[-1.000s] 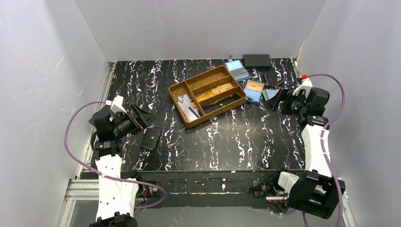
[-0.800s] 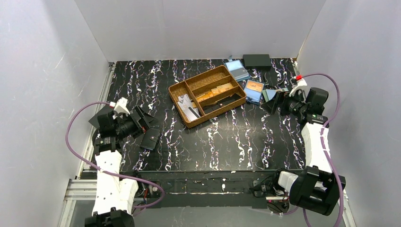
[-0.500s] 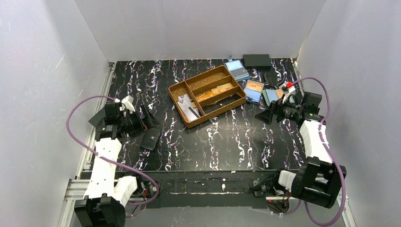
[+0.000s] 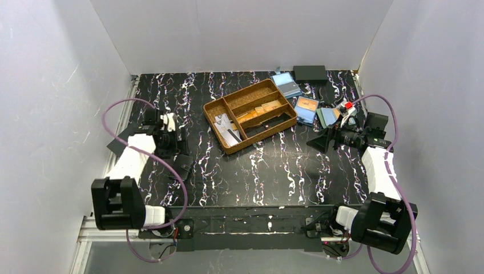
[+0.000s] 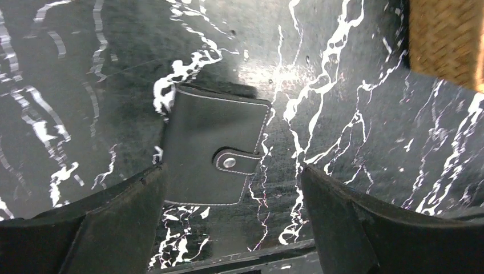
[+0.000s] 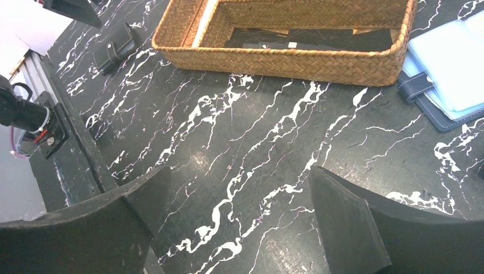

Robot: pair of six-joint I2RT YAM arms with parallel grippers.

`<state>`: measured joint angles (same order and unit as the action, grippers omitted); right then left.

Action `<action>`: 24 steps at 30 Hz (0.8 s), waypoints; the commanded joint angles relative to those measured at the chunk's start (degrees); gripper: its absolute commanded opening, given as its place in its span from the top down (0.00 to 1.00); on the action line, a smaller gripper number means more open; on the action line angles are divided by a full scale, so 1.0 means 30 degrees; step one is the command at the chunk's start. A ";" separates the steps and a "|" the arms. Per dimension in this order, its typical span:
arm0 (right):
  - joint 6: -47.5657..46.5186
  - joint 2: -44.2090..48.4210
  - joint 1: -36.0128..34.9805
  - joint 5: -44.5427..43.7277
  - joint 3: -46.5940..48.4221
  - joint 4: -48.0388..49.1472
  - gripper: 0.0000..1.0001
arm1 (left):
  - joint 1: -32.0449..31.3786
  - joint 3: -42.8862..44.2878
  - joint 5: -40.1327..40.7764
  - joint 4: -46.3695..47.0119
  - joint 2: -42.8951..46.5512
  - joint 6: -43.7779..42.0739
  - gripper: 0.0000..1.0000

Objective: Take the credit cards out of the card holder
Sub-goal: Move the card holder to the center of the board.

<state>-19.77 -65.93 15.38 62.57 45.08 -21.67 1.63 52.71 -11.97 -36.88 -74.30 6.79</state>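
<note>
1. Presently the left tool (image 5: 233, 174) hangs spread wide over the small black bifold leather card holder (image 5: 212, 153), one finger to each side. In the left wrist view the left finger overlaps the holder's near corner. Contact cannot be confirmed. Judgement: the straddle is set for a pinch across the holder's width.
2. The card holder lies flat on the black, white-veined counter (image 5: 354, 114). It is closed, its snap tab (image 5: 237, 161) fastened. No card shows at it. Judgement: the tab must be freed before anything comes out, so this holder's work is not yet begun.
3. Thin pale credit cards with dark print (image 4: 226, 127) lie in the end compartment of the brown woven tray (image 6: 285, 63). Judgement: that is the likely drop point.
4. The right tool (image 6: 238, 171) is spread and pinches nothing, well above bare counter near the tray's long side. Judgement: it is standing by.
5. Edges:
   - The holder sits near the counter's near-left part, and the dark front rail (image 5: 240, 260) lies just below it in the left wrist view.
   - The tray is well apart from the holder, with bare counter between them.
   - A navy holder with light blue pages (image 6: 451, 74) lies just beside the tray, on the right tool's side.
</note>
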 commanded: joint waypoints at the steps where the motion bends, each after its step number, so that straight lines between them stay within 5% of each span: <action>1: -0.0766 0.0439 0.0089 -0.0034 -0.0075 -0.0716 0.00 | -0.1549 0.0689 0.0060 -0.0449 -0.1435 -0.2058 0.16; 7: -0.1028 0.0055 0.0089 0.0297 0.0119 -0.1158 0.00 | -0.1830 0.1309 -0.0193 -0.1087 -0.3347 -0.2699 0.33; 13: -0.1114 -0.0163 0.0089 0.0327 0.0141 -0.1303 0.00 | -0.1714 0.1591 0.2679 -0.0808 -0.3867 -0.2130 0.31; 24: -0.1377 -0.0369 0.0089 0.0356 0.0120 -0.1511 0.00 | 0.2948 0.1360 -0.5108 0.0987 -0.5032 -0.0415 0.34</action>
<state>-22.79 -66.89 15.38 62.30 45.08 -25.65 6.68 56.01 -16.88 -34.92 -86.85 4.16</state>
